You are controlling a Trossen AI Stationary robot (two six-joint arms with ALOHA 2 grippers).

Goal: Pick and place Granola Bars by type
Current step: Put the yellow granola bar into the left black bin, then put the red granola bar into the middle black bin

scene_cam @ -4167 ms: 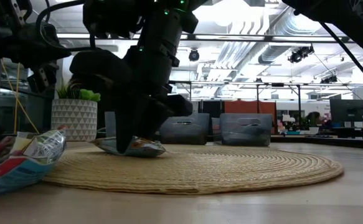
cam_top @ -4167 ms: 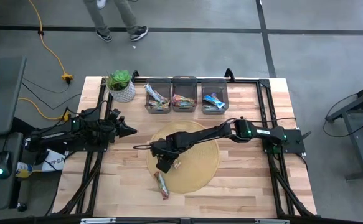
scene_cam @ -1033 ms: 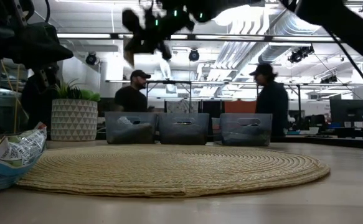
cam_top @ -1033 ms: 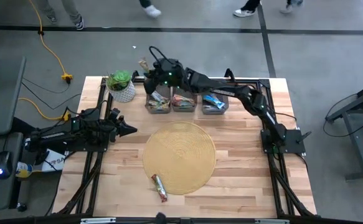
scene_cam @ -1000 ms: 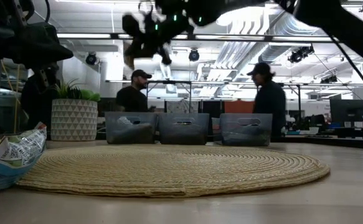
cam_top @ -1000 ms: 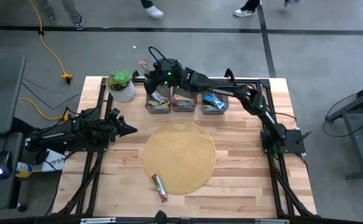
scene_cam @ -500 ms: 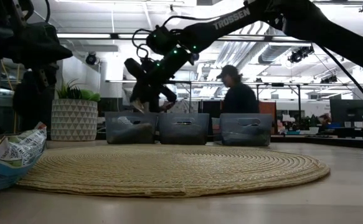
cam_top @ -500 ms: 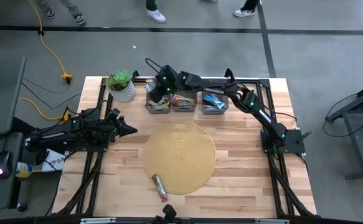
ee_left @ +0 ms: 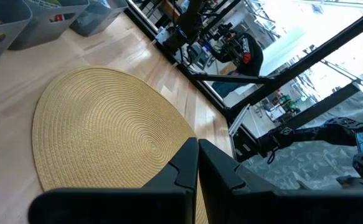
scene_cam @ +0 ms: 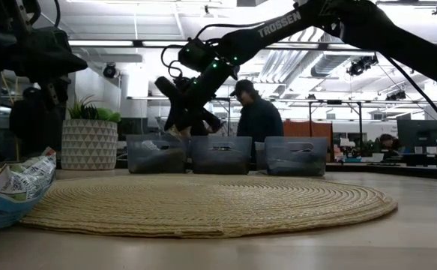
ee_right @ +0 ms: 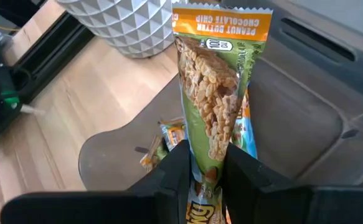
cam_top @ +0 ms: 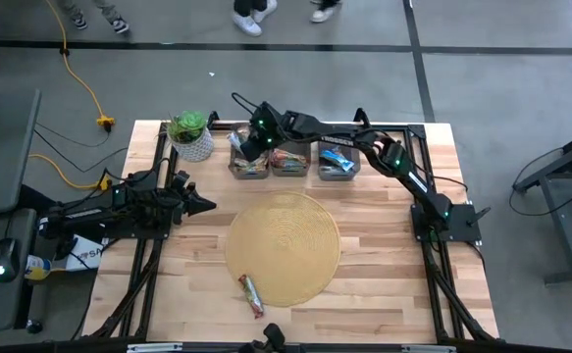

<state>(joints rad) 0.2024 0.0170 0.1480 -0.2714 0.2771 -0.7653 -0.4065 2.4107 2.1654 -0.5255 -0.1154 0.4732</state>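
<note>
The right end effector [cam_top: 249, 147] is reaching over the leftmost grey bin [cam_top: 247, 169] at the far side of the bench [cam_top: 384, 284], beside the white plant pot [cam_top: 193, 144]. Its fingers [ee_right: 240, 171] are closed narrowly on a granola bar [ee_right: 213, 99] with a green and orange wrapper. In the right wrist view the long axis of this bar runs straight away from the fingers, so the orange crimped end points forward and the other end sits between the fingers. Under it, inside the same bin, more bars [ee_right: 162, 140] are lying. The middle bin [cam_top: 290, 162] and the right bin [cam_top: 337, 163] also hold bars. One more granola bar [cam_top: 253, 294] lies at the near-left edge of the round woven mat [cam_top: 284, 247], its long axis diagonal and its nearer end turned a little to the right. The left end effector [cam_top: 205, 205] waits at the left side of the bench, with its fingers [ee_left: 187, 168] pressed together and holding nothing.
</note>
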